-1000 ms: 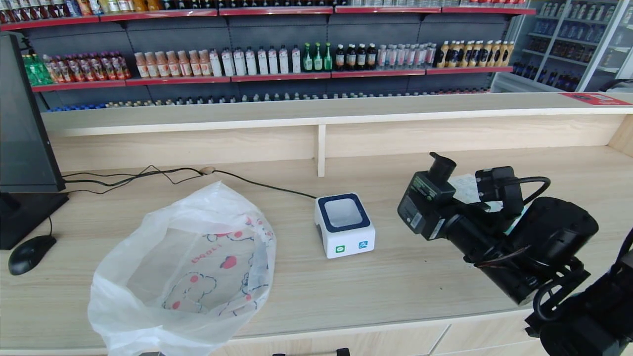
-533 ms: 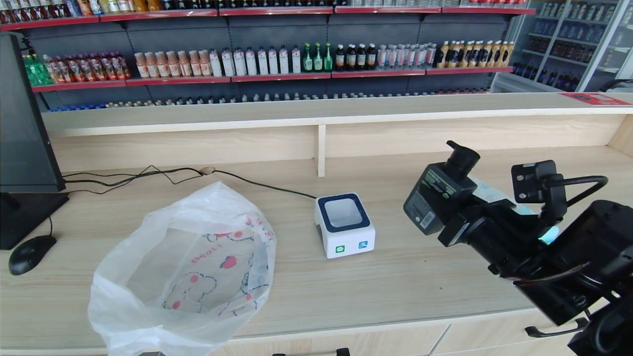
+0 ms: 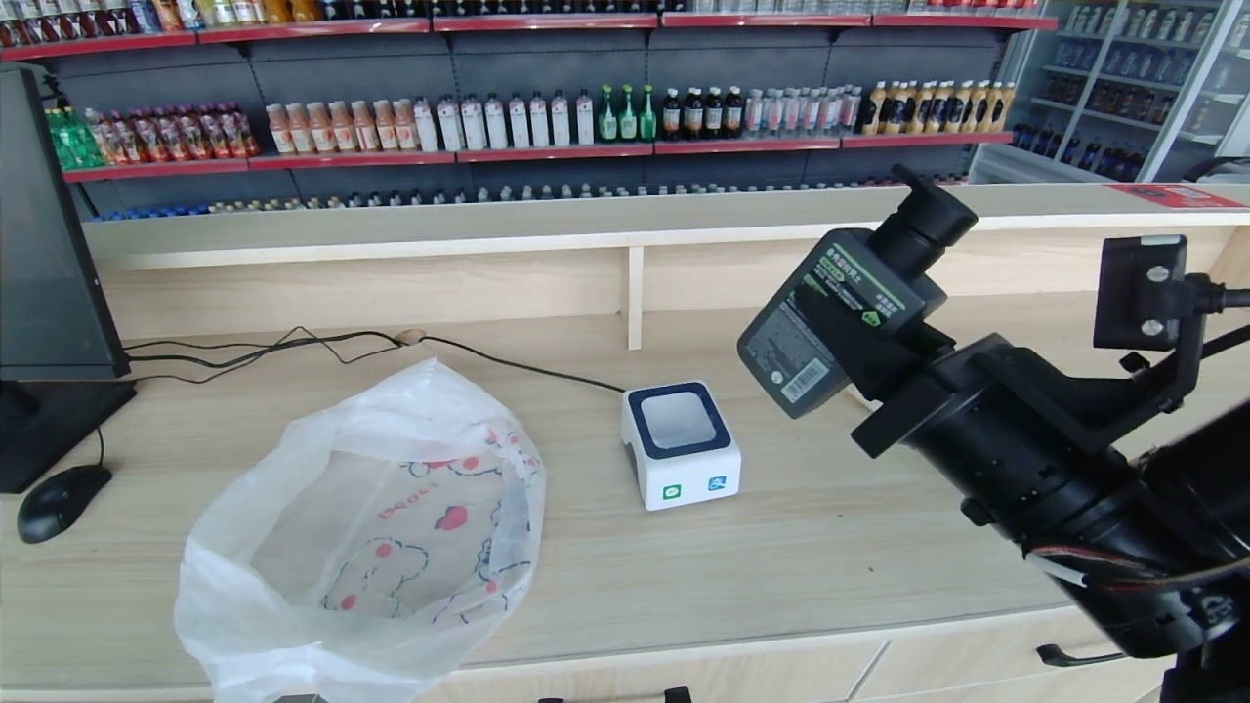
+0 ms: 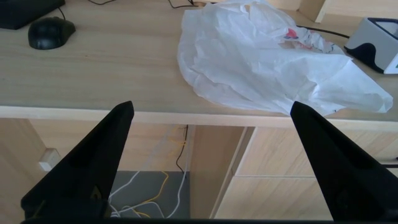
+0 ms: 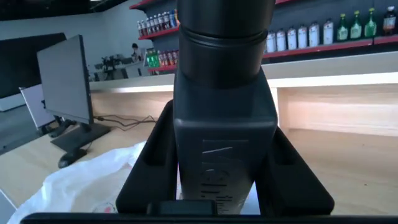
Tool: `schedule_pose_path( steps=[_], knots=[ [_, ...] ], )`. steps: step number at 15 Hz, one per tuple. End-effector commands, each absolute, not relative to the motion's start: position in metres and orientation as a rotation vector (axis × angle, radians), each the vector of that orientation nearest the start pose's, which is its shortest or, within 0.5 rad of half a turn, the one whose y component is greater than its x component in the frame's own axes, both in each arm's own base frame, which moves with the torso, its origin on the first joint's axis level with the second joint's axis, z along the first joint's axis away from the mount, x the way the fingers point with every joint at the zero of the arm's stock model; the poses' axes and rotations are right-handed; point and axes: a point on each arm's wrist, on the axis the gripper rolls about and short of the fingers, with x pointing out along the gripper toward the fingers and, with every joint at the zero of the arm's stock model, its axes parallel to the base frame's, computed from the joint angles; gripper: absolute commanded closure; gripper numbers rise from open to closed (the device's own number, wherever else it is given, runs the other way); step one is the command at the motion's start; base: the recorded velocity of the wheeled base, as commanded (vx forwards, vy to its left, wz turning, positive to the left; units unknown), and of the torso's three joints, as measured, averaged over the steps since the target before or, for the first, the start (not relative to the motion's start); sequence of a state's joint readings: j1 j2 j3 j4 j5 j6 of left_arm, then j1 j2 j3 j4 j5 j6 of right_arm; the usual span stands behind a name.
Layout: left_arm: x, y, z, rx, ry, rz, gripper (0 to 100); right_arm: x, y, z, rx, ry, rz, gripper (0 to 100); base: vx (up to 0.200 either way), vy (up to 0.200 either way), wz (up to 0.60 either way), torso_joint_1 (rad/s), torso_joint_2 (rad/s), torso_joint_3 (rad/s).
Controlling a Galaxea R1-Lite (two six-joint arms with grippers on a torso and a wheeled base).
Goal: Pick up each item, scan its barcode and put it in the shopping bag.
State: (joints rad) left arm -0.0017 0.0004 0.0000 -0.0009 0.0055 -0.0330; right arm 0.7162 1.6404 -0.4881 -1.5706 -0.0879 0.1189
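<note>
Bottle (image 3: 840, 312): tilted, cap uppermost, clamped between the right gripper's (image 5: 222, 168) jaws, up beside the scanner (image 3: 681, 444).
Left gripper (image 4: 211, 111): jaws spread apart, facing the shopping bag (image 4: 261, 56).

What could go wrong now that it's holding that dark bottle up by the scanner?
The bottle hangs tilted, gripped around its body by the right gripper; it might slip. Its barcode is beside, not over, the scanner, so the scan could miss. The floppy shopping bag may collapse on drop-in.
</note>
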Motion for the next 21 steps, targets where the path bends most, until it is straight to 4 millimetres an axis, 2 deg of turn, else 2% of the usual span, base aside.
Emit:
schedule_pose_path(
  steps=[1,4,9,12,21],
  knots=[
    [-0.023,0.0,0.076,-0.032,-0.002,0.005,0,0.172,0.184,0.225,0.343,-0.382,0.758,100,0.0,0.0,0.0,0.0,0.0,0.0],
    [-0.023,0.0,0.076,-0.032,-0.002,0.005,0,0.14,0.21,0.225,0.45,-0.321,0.934,100,0.0,0.0,0.0,0.0,0.0,0.0],
    [-0.023,0.0,0.076,-0.034,-0.002,0.005,0,0.135,0.211,0.231,0.526,-0.313,0.964,100,0.0,0.0,0.0,0.0,0.0,0.0],
    [-0.023,0.0,0.076,-0.034,-0.002,0.005,0,0.112,0.218,0.24,0.601,-0.3,1.065,100,0.0,0.0,0.0,0.0,0.0,0.0],
    [-0.023,0.0,0.076,-0.032,-0.002,0.005,0,0.113,0.211,0.241,0.638,-0.285,1.057,100,0.0,0.0,0.0,0.0,0.0,0.0]
  ],
)
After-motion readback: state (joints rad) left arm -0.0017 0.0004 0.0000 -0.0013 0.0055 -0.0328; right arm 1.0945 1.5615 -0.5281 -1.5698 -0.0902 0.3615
